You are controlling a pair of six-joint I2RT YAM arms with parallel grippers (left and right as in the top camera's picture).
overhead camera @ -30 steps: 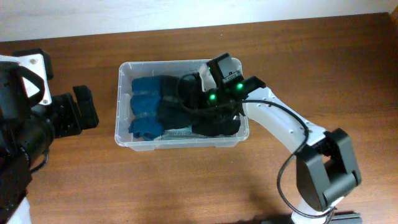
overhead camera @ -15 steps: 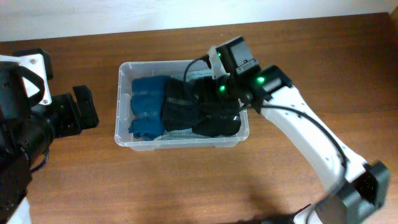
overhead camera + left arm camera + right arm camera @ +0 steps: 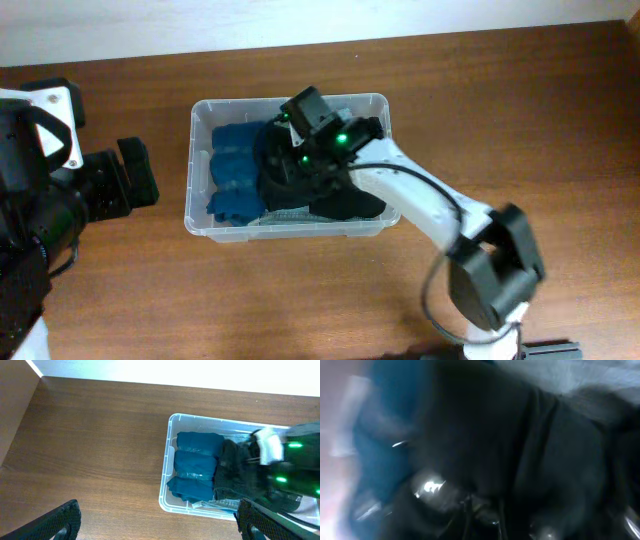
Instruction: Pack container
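While low inside the container (image 3: pixel 192 150), right claw (image 3: pixel 290 160) close upon black cloth (image 3: pixel 345 203).

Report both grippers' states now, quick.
Left gripper: open, holding nothing.
Right gripper: down on the black clothes inside the clear plastic rectangular container; the wrist view is blurred, but the gripper is nearly closed.
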